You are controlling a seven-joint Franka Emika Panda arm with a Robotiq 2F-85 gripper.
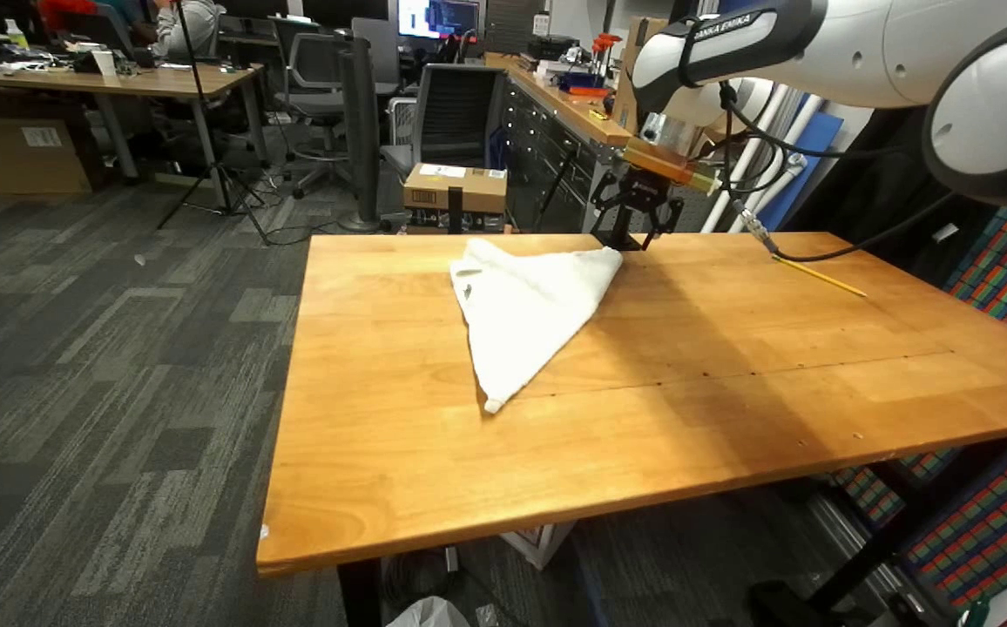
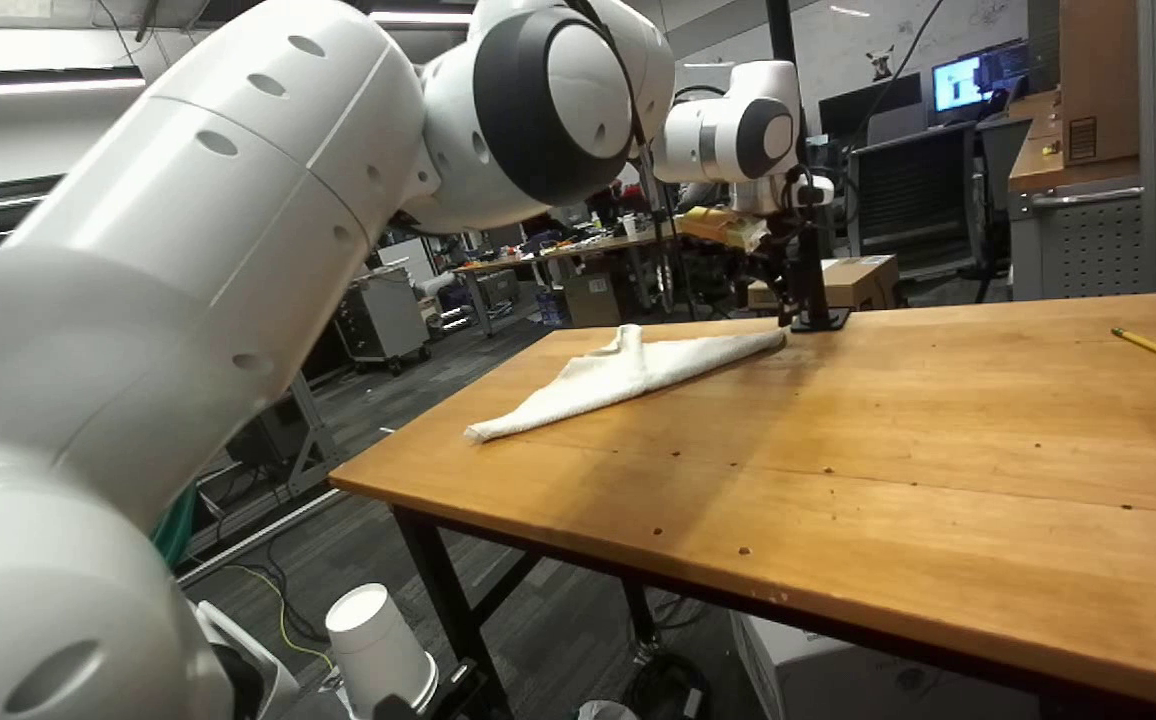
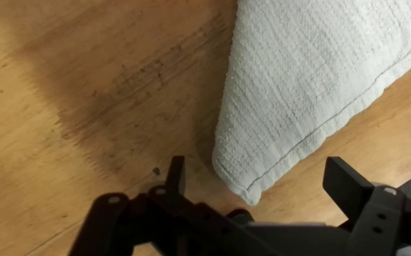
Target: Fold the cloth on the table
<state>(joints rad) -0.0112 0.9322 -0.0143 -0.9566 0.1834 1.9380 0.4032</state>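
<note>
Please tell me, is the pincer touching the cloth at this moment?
Apart. The wrist view shows it: the pincer is open, and bare table is visible between the cloth and both fingertips.

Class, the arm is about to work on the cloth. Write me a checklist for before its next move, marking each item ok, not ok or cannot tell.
1. Gripper open: ok; its fingers stand apart, nothing gripped.
2. Corner of the cloth between the fingers: ok in the wrist view.
3. Fingers low enough to pinch: cannot tell; their height over the table is unclear.
4. Cloth lying flat: not ok; a fold sticks up in an exterior view.
5. Pencil apart from the cloth: ok.
6. Black post clear of the gripper: cannot tell; they overlap in an exterior view.
</note>
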